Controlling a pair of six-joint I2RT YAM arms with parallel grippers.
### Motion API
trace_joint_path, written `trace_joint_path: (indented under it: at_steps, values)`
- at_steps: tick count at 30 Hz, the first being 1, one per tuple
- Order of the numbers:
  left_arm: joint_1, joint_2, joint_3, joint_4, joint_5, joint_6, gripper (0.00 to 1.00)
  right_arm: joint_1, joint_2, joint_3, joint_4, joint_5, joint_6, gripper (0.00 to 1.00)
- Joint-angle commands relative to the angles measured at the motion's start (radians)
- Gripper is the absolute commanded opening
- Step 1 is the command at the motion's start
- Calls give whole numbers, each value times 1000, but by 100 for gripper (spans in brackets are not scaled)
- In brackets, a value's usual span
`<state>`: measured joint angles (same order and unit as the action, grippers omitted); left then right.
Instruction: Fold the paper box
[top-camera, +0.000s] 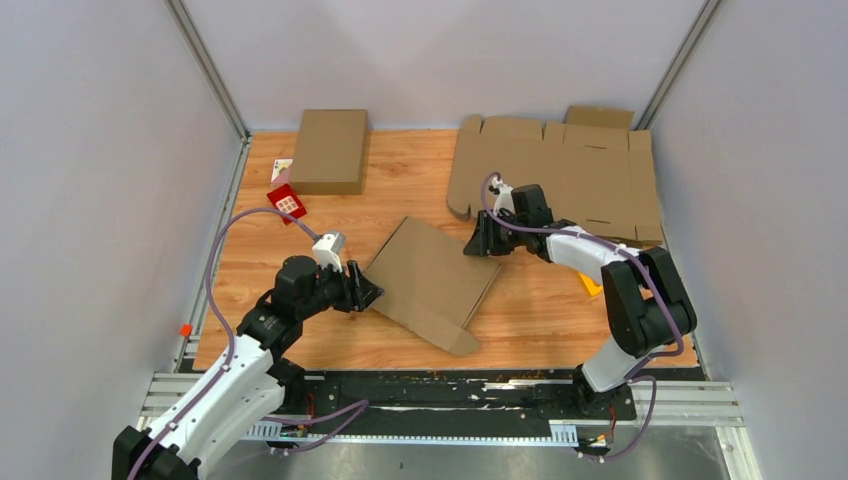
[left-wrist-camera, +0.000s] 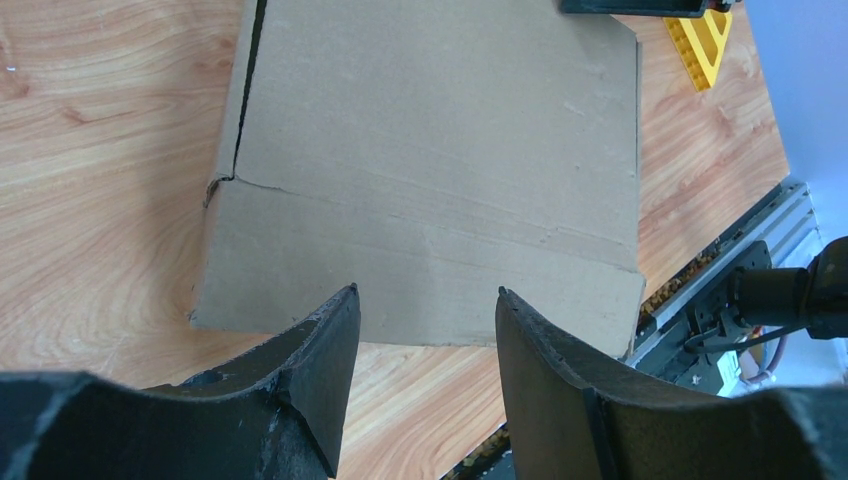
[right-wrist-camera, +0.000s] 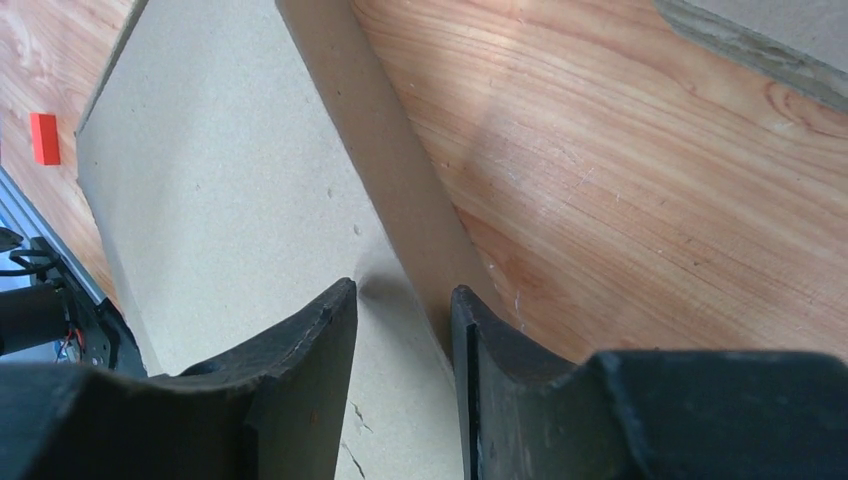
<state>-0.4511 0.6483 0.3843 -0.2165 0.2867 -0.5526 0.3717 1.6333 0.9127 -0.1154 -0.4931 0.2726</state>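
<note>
1. Paper box, a brown corrugated cardboard blank already partly folded, lies at the middle of the wooden table.
2. At its 9 o'clock edge the black left gripper stands open, just short of the card. Use it as a stop against sliding.
3. At 1 o'clock the black right gripper straddles the far edge. I cannot tell whether it is pinching the card. Seat it deep before lifting.
</note>
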Motion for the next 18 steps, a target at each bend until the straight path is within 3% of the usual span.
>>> trace_joint_path:
  at_steps: [1,8,18]
  values:
    - [-3,6,32,8,14,-9,60,-8,10,6,64,-14,46,39]
    - [-4,17,28,13,11,-5,60,-60,58,-2,88,-38,81,27]
    - [-5,8,29,4,16,2,60,-100,111,32,16,88,36,25]
